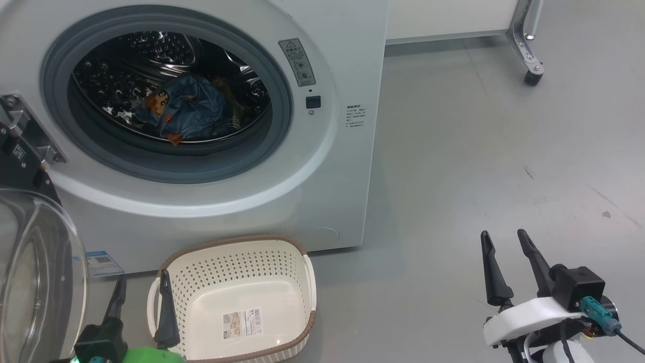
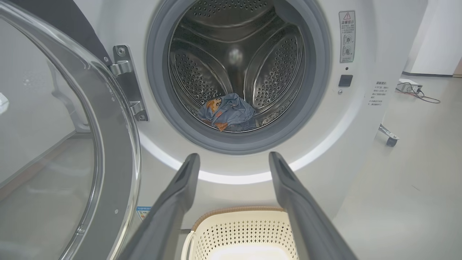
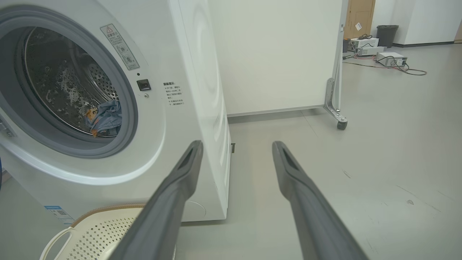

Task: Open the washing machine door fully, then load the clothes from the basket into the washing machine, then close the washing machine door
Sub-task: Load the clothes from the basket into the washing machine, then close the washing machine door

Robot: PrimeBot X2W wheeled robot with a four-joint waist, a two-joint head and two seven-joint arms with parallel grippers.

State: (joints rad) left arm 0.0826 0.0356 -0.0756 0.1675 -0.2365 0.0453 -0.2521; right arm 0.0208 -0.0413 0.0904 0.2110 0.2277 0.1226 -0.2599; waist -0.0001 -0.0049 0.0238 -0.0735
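Basket [image 1: 227, 242] looks empty and the clothes [image 1: 186, 113] are in the washer [image 1: 327, 176], so closing up is probably all that's left. The door [image 1: 35, 277] stands swung out at the washer's left, just beside the left gripper [image 1: 143, 277] on its outer side. The right gripper [image 1: 503, 234] sits well apart, past the basket. Both are spread wide, holding nothing. Left arm's the obvious pick.

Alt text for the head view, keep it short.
The washer stands open with blue clothes inside, its glass door at lower left. An empty cream basket sits in front, with the open left gripper at its left edge. The open right gripper is at lower right.
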